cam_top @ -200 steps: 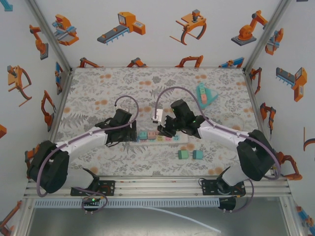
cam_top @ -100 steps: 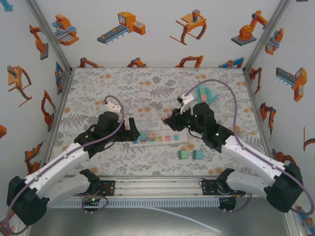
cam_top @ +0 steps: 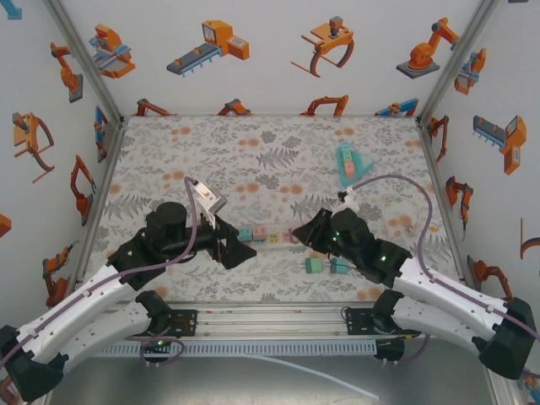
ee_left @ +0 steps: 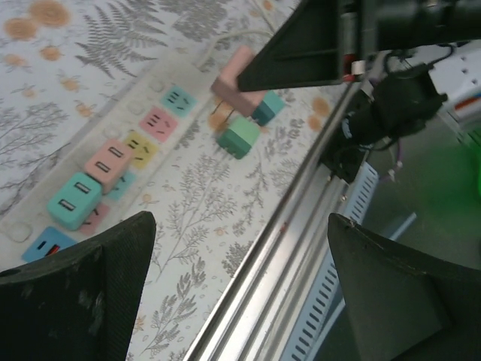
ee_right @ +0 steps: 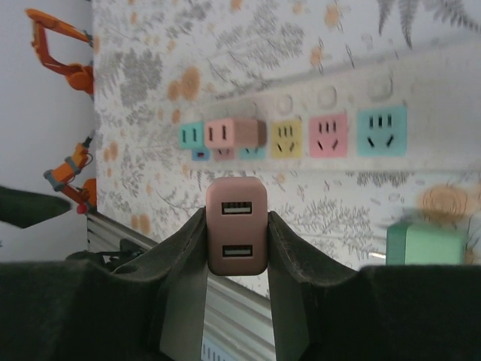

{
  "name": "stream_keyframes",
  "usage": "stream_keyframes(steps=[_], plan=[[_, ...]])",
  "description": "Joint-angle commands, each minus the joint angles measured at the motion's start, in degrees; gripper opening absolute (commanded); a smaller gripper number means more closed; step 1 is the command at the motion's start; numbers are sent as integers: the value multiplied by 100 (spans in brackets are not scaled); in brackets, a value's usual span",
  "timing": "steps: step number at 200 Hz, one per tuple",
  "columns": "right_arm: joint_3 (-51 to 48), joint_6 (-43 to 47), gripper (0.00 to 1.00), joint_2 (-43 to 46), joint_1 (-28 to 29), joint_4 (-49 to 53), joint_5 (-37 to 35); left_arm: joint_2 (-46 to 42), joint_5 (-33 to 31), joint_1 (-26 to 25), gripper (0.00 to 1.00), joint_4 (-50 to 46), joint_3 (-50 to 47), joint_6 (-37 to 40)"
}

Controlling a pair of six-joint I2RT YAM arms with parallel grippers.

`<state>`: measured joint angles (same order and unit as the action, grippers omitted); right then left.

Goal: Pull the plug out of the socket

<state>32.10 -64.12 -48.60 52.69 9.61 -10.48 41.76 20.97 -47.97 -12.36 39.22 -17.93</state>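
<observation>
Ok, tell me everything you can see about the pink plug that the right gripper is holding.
The pink plug is a small block with rounded corners, of what looks like matte plastic. Its upright face toward the wrist camera has two slim slots, one above the other. The right gripper clamps it by both sides between dark fingers. It sits in no socket, held clear of the power strip.

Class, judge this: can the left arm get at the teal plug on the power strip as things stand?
Probably yes. The left gripper hangs open near the teal plug with nothing between them, though the pink plug close beside it may crowd one finger.
</observation>
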Motion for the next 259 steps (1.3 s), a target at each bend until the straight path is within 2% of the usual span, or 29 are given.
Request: stream_keyframes(steps=[1, 33, 82, 96, 166, 202, 215, 259], plan=[[-227, -996, 7, -238, 449, -403, -817, 113, 603, -199, 87, -488, 361, 496], [-463, -1244, 9, -969, 881, -1220, -995, 403, 347, -647, 91, -623, 426, 715], [-234, -927, 15, -1820, 1394, -1128, -1608, 838, -496, -1142, 100, -870, 651, 984], [-297, -940, 18, -1899, 1487, -1152, -1796, 907, -746, -1233, 98, -1005, 705, 1075], [-599, -1108, 27, -2112, 1585, -1155, -1975, 1041, -1191, -1338, 97, -1073, 675, 1116], [-661, -1124, 32, -2314, 1595, -1286, -1829, 1069, -1267, -1346, 97, -966, 579, 1106], [-635, -1212, 38, -2377, 1598, -1201, -1817, 1050, -1291, -1346, 97, -974, 584, 1102], [-634, -1398, 44, -2409, 1613, -956, -1898, 906, -1488, -1356, 97, -966, 508, 1099]])
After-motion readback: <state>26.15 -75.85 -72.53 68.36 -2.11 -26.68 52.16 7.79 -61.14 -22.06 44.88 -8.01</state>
